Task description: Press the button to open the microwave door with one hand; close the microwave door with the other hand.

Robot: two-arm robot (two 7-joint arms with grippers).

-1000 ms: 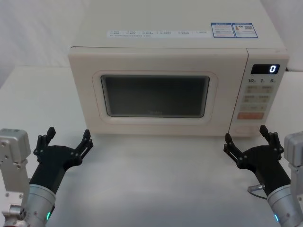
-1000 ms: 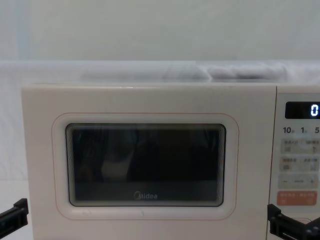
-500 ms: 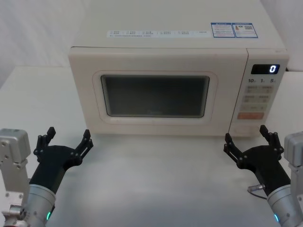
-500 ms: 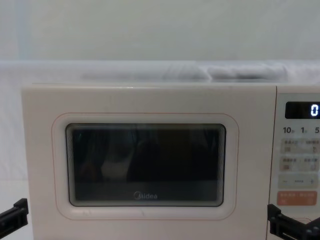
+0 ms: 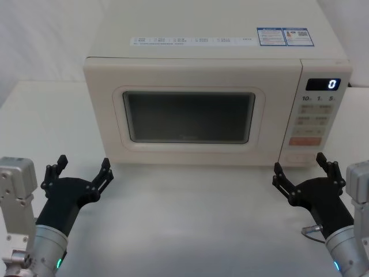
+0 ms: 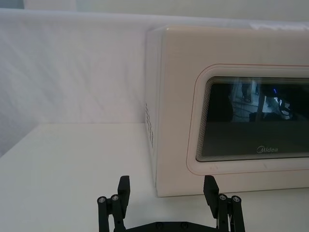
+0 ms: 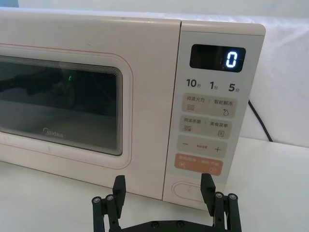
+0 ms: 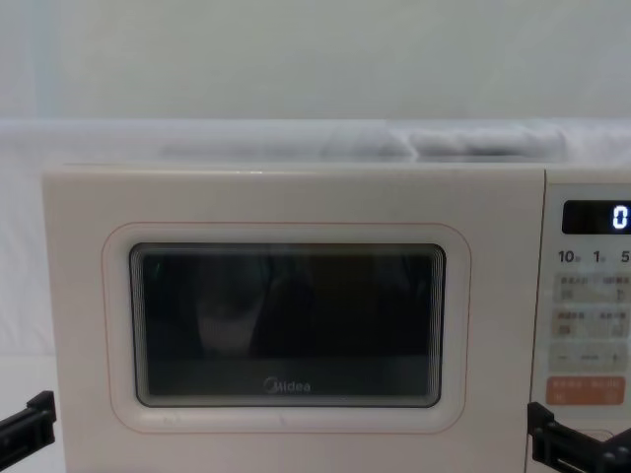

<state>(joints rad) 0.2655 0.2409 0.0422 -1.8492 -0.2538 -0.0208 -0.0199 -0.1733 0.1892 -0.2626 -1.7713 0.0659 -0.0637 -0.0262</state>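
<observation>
The cream microwave door with its dark window is shut, flush with the control panel. The wide pill-shaped button sits at the bottom of that panel, under the orange key. My right gripper hovers open low over the table just in front of the button, not touching it. My left gripper is open in front of the microwave's left corner, clear of the door. Each wrist view shows its own spread fingers.
The microwave stands at the back of a white table. A small grey cable end lies beside my right arm. A black power cord runs down the wall behind the microwave's right side. The display reads 0.
</observation>
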